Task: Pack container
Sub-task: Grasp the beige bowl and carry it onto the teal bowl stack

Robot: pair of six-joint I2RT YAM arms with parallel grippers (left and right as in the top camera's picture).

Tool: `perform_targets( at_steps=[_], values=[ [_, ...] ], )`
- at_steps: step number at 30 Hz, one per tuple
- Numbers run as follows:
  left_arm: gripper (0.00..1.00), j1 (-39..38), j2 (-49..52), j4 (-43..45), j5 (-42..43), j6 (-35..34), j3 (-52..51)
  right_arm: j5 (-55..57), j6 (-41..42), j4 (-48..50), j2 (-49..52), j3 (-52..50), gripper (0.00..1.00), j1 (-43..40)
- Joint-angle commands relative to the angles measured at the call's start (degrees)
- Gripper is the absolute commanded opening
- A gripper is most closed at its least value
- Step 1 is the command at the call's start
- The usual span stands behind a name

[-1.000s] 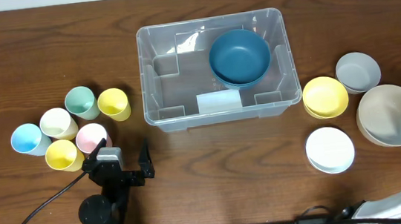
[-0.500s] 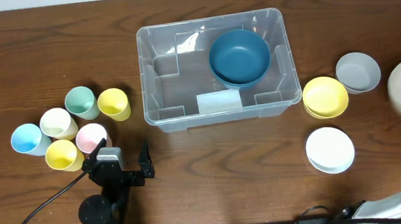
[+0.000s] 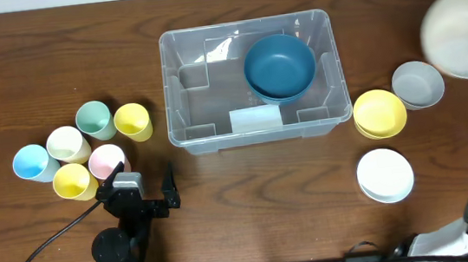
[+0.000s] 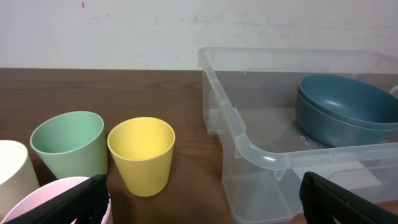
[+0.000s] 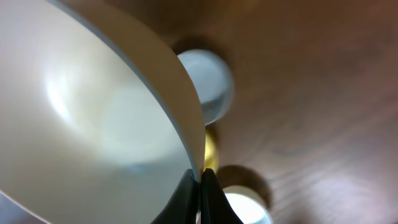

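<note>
The clear container [image 3: 174,94] stands at the table's middle with a dark blue bowl [image 3: 279,65] in its right half. It also shows in the left wrist view [image 4: 249,146], as does the blue bowl [image 4: 348,109]. My right gripper [image 5: 200,180] is shut on the rim of a large beige bowl [image 5: 93,124]. In the overhead view the beige bowl [image 3: 465,32] is blurred, in the air at the far right, and the gripper is out of view past the right edge. My left gripper [image 3: 143,177] is open and empty, low at the front left beside the cups; it also shows in the left wrist view [image 4: 205,205].
Several cups stand left of the container: blue [image 3: 31,163], white [image 3: 67,143], green [image 3: 93,120], two yellow [image 3: 133,121], pink [image 3: 106,160]. Right of the container stand a yellow bowl [image 3: 379,113], a grey bowl [image 3: 417,84] and a white bowl [image 3: 385,174].
The beige bowl has left the table at the right and risen toward the far right corner in my right gripper. The left arm has not moved.
</note>
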Motion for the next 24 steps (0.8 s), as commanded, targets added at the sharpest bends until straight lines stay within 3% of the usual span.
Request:
perform_targets(
  at_steps=[1,14,24],
  values=[
    [0.98,0.24,-0.35,-0.61,-0.26,1.03,-1.7,-2.21,-3.3,-0.11,-2.67,1.4,0.01,8.41],
    [0.98,0.24,-0.35,-0.61,-0.26,1.03,-1.7,12.37,0.83,8.09,-1.51,1.22,0.05,38.84],
    [0.98,0.24,-0.35,-0.61,-0.26,1.03,-1.7,16.22,2.86,12.96,7.87,1.22,0.05,46.6]
  ],
)
